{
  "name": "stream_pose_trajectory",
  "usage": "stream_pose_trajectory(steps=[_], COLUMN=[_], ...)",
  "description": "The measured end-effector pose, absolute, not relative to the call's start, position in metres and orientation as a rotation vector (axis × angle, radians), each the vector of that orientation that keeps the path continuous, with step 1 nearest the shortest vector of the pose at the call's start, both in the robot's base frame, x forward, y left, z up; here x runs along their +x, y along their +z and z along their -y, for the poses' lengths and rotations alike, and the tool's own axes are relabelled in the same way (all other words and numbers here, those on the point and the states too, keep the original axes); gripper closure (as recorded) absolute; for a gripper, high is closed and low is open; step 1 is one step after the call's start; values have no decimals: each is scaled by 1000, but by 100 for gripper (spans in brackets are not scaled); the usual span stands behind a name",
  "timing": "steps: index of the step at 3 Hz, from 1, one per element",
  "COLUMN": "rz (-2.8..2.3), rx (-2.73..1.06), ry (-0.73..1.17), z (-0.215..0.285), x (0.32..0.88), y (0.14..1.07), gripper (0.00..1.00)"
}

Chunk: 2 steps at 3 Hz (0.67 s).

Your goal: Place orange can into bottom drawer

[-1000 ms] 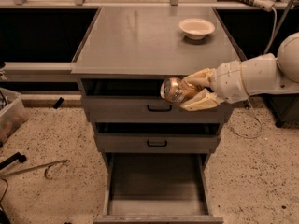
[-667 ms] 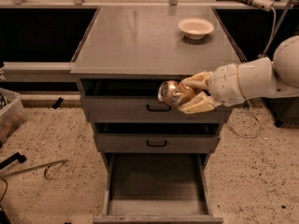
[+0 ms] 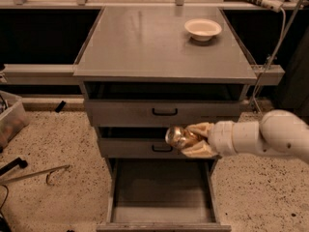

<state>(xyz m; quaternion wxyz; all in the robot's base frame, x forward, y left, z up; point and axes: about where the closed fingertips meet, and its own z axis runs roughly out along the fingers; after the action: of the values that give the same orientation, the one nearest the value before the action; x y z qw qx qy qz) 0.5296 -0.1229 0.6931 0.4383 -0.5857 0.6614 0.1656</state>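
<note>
Orange can (image 3: 176, 136), pinched in gripper (image 3: 187, 139), bottom drawer (image 3: 161, 193) open below: may be bounced out if released from height.

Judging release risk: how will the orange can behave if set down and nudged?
Likely to roll: the orange can seems sideways in the gripper, over the open bottom drawer and its flat floor. Shiny metal: probably slippery, light.

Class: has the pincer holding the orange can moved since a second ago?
Yes. The pincer, shut on the orange can, has come down from the level of the top drawer to the front of the middle drawer, above the open bottom drawer.
</note>
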Motion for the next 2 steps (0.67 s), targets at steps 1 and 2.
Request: stream_pose_trajectory(steps=[1,2], rz=[-1695,-1735], rx=[-1401,-1333], ry=[474,437], z=[113,105], x=[535,538], y=[609,580], gripper=[100,100])
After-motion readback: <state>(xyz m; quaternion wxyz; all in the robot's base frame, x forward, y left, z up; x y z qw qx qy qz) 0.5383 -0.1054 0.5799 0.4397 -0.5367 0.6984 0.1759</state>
